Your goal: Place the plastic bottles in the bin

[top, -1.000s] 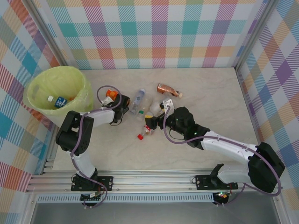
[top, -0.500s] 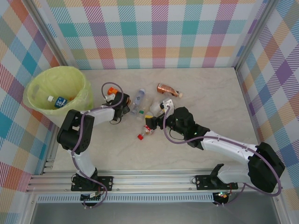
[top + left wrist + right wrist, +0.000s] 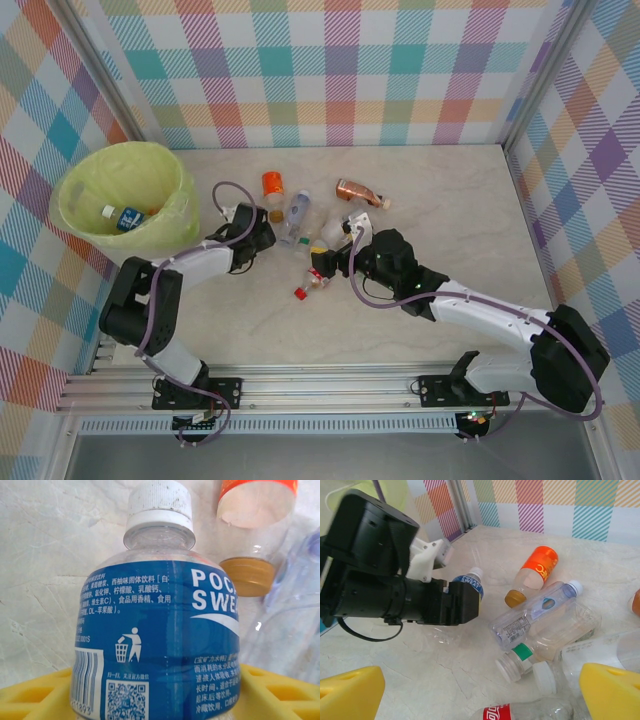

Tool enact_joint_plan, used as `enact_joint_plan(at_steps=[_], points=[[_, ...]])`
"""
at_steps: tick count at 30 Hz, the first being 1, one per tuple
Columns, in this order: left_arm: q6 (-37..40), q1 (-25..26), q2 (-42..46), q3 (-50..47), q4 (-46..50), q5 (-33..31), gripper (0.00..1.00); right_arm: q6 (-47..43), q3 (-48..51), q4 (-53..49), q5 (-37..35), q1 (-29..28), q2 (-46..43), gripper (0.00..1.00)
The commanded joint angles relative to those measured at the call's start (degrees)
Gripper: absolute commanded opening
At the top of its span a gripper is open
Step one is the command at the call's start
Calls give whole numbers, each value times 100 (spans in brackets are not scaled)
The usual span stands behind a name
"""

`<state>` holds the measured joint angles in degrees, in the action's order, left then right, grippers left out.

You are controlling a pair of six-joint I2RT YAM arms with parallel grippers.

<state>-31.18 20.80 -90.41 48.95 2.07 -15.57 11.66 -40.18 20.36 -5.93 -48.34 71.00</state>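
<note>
Right now the left claw (image 3: 256, 231) is clenched on a blue-labelled bottle (image 3: 160, 630). In the left wrist view, this bottle sits between the two yellow fingers (image 3: 35, 695), with its white cap pointing away from the camera. In the right wrist view the same bottle (image 3: 470, 583) sticks out of the front of the left claw (image 3: 462, 605), low over the table (image 3: 445, 665); I cannot tell if it touches the surface.

The right claw (image 3: 480, 695) is released, with its yellow fingers (image 3: 350, 690) far apart. A red-labelled bottle (image 3: 520, 713) lies on the table between them, at the bottom edge of that view.

Just beyond the held bottle lies an orange-labelled bottle (image 3: 536, 570), and beside it a clear bottle with a pale blue cap (image 3: 535, 612), which rests on other clear bottles in a small heap. From above, a brown bottle (image 3: 358, 192) lies a little apart on the far right side of this heap.

The bin (image 3: 172, 168), lined with a light yellow-green bag, stands at the far left corner of the table, to the left of the left claw. One bottle with a blue label (image 3: 128, 217) already lies inside it.
</note>
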Motion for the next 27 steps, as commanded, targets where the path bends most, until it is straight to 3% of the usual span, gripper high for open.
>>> enact_joint_plan(at_steps=[1, 4, 17, 23, 27], points=[[229, -37, 427, -112, -293, 150, 69, -24, -163, 126, 83, 22, 122, 100], [259, -23, 777, -182, -334, 212, 68, -25, -203, 183, 153, 26, 192, 100], [630, 21, 1971, -92, -854, 1545, 67, 64, -227, 605, 48, 26, 412, 100], [562, 12, 2177, 337, -482, 1417, 66, -27, -249, 856, 207, 22, 500, 100], [616, 12, 2356, 706, -497, 1870, 66, -83, -408, 764, 258, 26, 570, 100]])
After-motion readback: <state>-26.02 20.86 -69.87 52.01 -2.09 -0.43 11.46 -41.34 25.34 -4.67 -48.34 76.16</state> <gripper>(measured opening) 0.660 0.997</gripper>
